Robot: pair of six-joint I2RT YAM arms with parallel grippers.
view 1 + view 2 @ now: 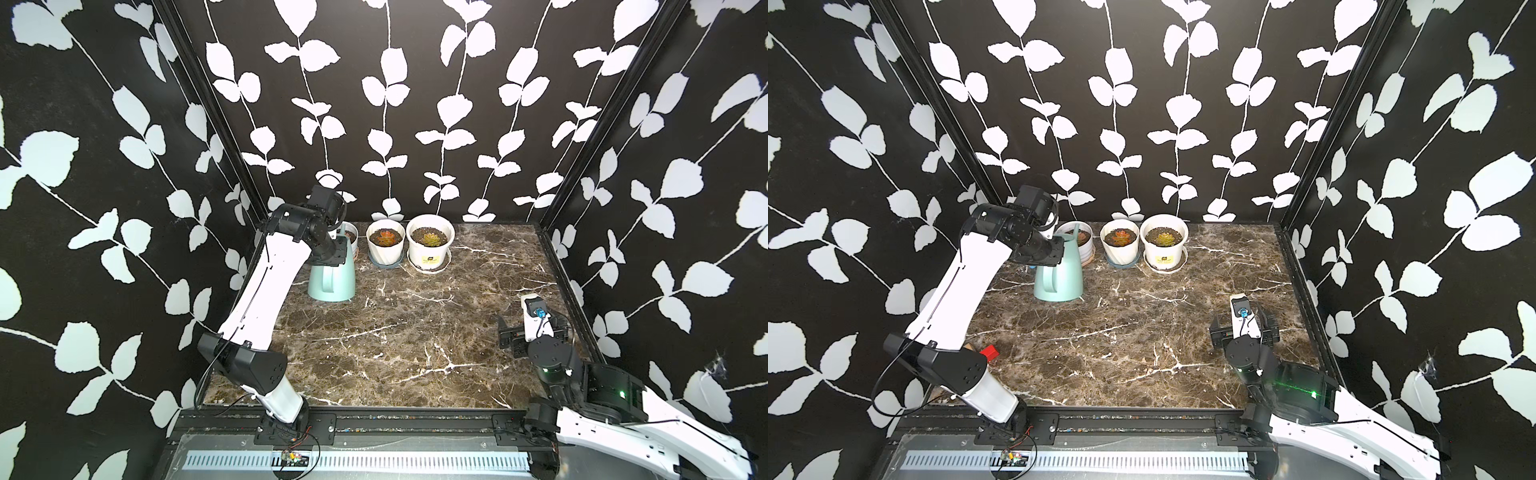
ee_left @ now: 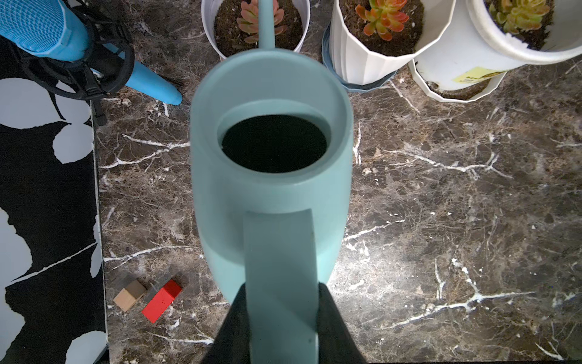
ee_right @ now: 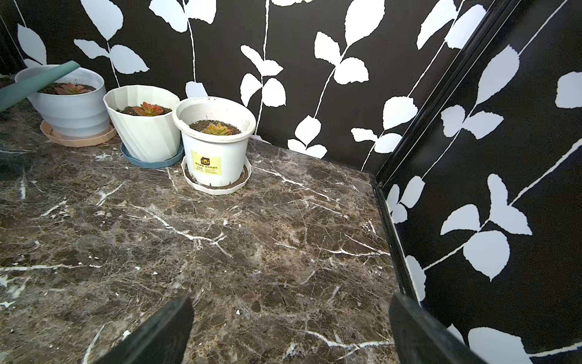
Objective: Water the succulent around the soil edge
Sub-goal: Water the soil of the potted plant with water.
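Your left end effector [image 2: 283, 318] pinches the handle of the pale teal plastic watering can [image 2: 271, 195], jaws pressed against both sides of it. The can is held up off the dark marble tabletop [image 1: 415, 332], its body just ahead of the fingers. Its spout [image 2: 267, 28] reaches over the pink succulent [image 2: 247, 20] in the round white pot [image 3: 67, 107]. Your right end effector [image 3: 288, 331] is spread, empty, and well apart from that pot.
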